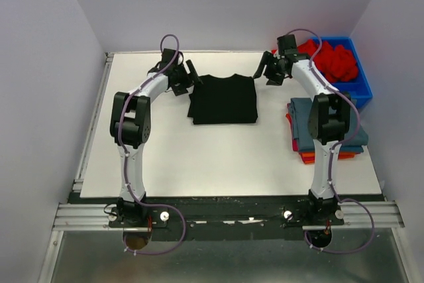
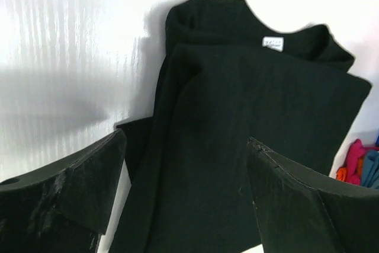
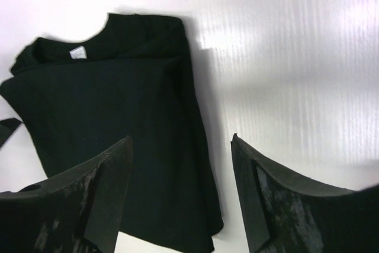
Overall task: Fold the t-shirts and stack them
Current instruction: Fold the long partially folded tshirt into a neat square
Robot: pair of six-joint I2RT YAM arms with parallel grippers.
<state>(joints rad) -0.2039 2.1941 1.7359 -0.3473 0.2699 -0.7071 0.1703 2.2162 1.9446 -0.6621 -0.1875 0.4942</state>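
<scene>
Slim white links and bulky black joint housings on the left arm (image 1: 136, 124) and the right arm (image 1: 328, 120) alike. Thin lilac cable (image 1: 169, 36) looped along each, from the black bases (image 1: 136, 215) at the near edge up to the wrists. Left pincer (image 2: 185, 152) and right pincer (image 3: 182, 146) with broad matte-black fingers (image 2: 71, 188), scuffed grey on the inner faces.

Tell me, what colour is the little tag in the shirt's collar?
White; the tag on the black t-shirt shows best in the left wrist view.
</scene>
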